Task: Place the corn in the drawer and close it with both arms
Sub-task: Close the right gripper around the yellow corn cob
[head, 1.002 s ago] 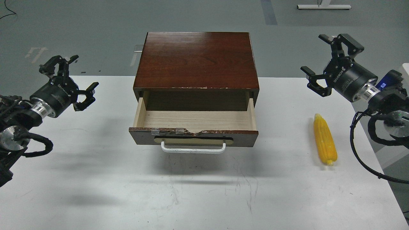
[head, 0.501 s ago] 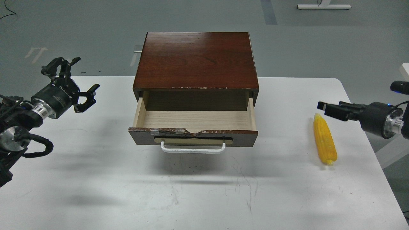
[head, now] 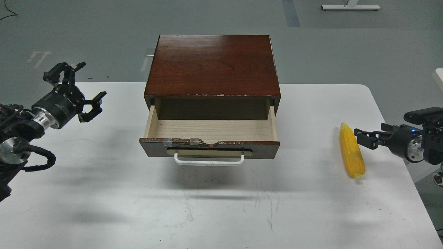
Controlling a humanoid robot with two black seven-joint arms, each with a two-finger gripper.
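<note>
Head view, scuffed white table (head: 221,214) (grey floor (head: 86,31) behind), open drawer (head: 211,133)

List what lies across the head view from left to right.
left gripper, jaws spread → drawer, pulled open, with its white handle → corn lying on the table → right gripper beside the corn

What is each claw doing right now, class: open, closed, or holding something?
Left claw: open, holding nothing.
Right claw: open, holding nothing, just beside the corn.

Right pincer (head: 360,137) edge-on, jaw spread unclear
</note>
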